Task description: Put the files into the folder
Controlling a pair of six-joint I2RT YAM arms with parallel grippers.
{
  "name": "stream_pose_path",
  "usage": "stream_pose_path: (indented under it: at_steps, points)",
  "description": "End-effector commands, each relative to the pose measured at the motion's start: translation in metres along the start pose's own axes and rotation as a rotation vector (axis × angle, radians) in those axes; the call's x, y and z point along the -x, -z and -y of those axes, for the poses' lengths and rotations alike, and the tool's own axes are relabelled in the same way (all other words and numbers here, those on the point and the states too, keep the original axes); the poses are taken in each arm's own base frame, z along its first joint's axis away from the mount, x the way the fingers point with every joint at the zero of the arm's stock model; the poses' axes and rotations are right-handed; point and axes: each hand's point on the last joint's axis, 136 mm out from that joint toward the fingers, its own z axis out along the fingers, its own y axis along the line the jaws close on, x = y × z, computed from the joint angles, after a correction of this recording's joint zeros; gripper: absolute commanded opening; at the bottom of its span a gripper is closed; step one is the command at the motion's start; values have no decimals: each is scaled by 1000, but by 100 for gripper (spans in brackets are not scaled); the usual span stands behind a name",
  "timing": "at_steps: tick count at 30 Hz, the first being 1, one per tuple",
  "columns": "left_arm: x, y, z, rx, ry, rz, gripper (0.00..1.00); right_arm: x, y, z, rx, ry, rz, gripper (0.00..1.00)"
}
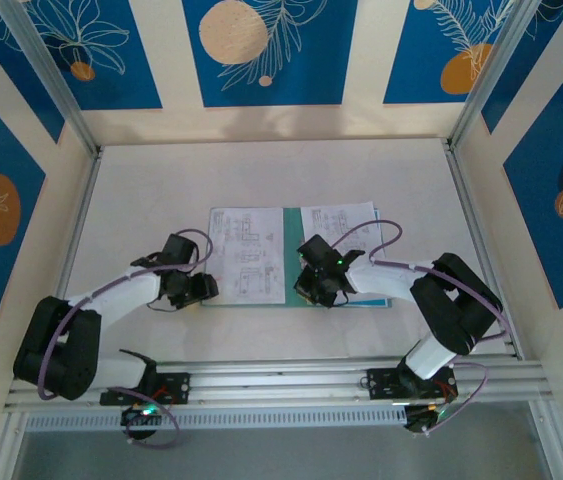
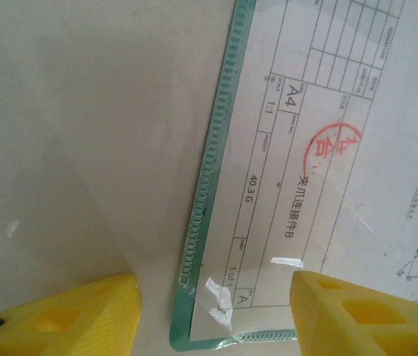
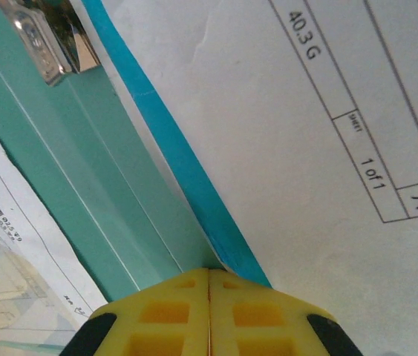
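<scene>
"Where is the thin teal-green folder [image 1: 293,250] [image 3: 82,170] [image 2: 209,163]?"
"Open at the middle of the table [image 1: 161,180], white printed paper sheets [image 1: 246,250] on both halves, a bright blue sheet [image 3: 171,156] edging out beneath the right ones."
"Tools?"
"My left tool [image 1: 196,288] [image 2: 216,297] gapes over its 8 o'clock corner. My right tool [image 1: 316,288] [image 3: 209,297], fingers pressed together, sits at 6 o'clock."

white table [image 1: 261,170], blue floral wall panels [image 1: 271,50].

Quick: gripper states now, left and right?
Left gripper: open, holding nothing, above the flat teal-green folder's corner.
Right gripper: shut at the bright blue paper sheet's edge; grip cannot be told.
</scene>
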Motion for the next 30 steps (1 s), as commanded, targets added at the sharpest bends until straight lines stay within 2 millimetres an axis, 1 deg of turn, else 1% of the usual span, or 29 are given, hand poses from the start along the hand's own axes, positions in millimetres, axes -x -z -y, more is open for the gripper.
stream_pose_path:
  at_steps: [1,4,8,11,15,21,30]
  points:
    - [-2,-5,8,-60,-7,-6,56,-9,-15,50,-168,-13,-40,9]
    - [-6,-5,19,-116,11,-12,55,-9,-16,51,-169,-13,-40,9]
    - [-8,-1,38,-200,47,6,53,-9,-17,52,-172,-14,-42,9]
    - [-9,0,45,-241,85,17,51,-9,-17,53,-171,-14,-44,9]
    - [-8,3,42,-230,104,36,48,-10,-16,53,-173,-12,-44,9]
    - [-5,11,43,-242,120,67,45,-9,-16,53,-169,-11,-46,9]
    - [-2,23,48,-315,177,123,44,-8,-19,54,-167,-12,-55,9]
